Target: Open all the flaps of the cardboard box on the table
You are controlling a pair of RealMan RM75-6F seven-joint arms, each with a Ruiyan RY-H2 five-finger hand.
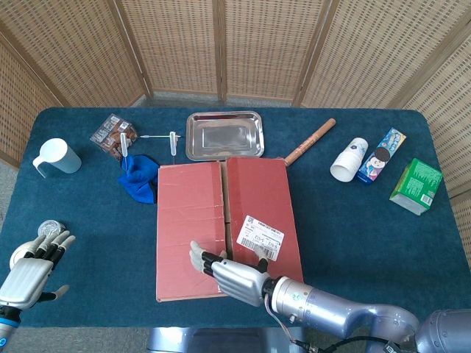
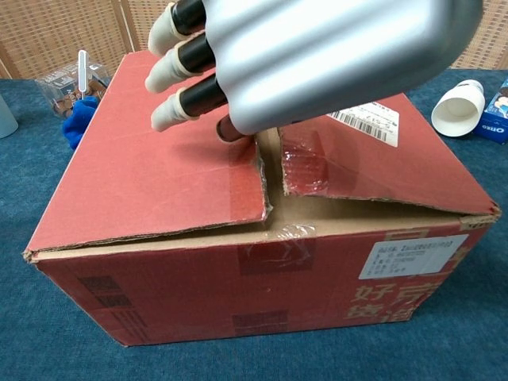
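Observation:
The red cardboard box (image 1: 188, 220) sits mid-table, front wall close in the chest view (image 2: 238, 294). Its left flap (image 2: 159, 175) lies flat. The right flap (image 2: 373, 159), with a white label, is raised along its inner edge, leaving a gap at the torn tape seam. My right hand (image 1: 232, 273) hovers over the box's near end with fingers spread above the left flap (image 1: 188, 228); it fills the top of the chest view (image 2: 317, 55), and its thumb is hidden near the right flap's edge. My left hand (image 1: 33, 268) rests open at the table's near-left corner, holding nothing.
Behind the box lies a steel tray (image 1: 224, 135). A blue cloth (image 1: 140, 179), a snack packet (image 1: 114, 136) and a white mug (image 1: 59, 157) are on the left. A wooden stick (image 1: 310, 141), paper cup (image 1: 349, 159), cookie box (image 1: 383, 154) and green carton (image 1: 416, 185) are on the right.

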